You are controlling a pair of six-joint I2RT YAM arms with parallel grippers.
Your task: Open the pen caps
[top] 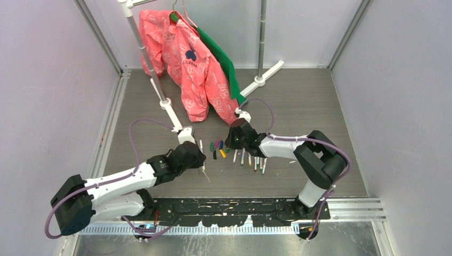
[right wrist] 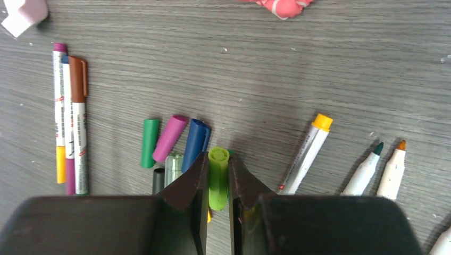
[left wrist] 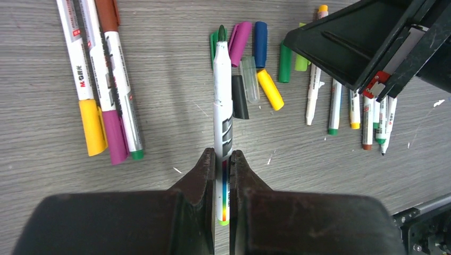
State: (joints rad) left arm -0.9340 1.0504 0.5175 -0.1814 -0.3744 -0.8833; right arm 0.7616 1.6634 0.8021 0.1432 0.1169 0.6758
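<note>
Left gripper (left wrist: 223, 159) first: its fingers are clamped tight on a white marker (left wrist: 223, 101), uncapped, green tip pointing away from us, and the marker's rear end is swallowed between the pads, so we only get a sliver of it. Over to the right gripper (right wrist: 218, 164), which is pinched on a lime-green cap (right wrist: 218, 178), open mouth facing away, its lower half lost between the fingers. Just beyond the held marker the loose caps lie clustered on the table (top: 320, 106): a purple cap (left wrist: 240, 37) and blue cap (left wrist: 260, 42) side by side, a clear cap (left wrist: 249, 78) that's hard to pick out against the wood grain, a black cap (left wrist: 240, 96) beside the marker barrel, a yellow cap (left wrist: 270, 89) lying at an angle, a green cap (left wrist: 285, 62), and a second green cap (left wrist: 213, 45) mostly hidden behind the marker's tip. To the left, well apart, we've got three capped markers (left wrist: 101, 95) lying together, their upper ends cut off by the frame. On the right, a row of uncapped markers (left wrist: 335, 106), several masked by the right gripper's black body. From overhead the caps are tiny but can still be told apart by colour. At the back hangs a pink jacket (top: 186, 69) with a green garment (top: 224, 61) tucked behind it.
</note>
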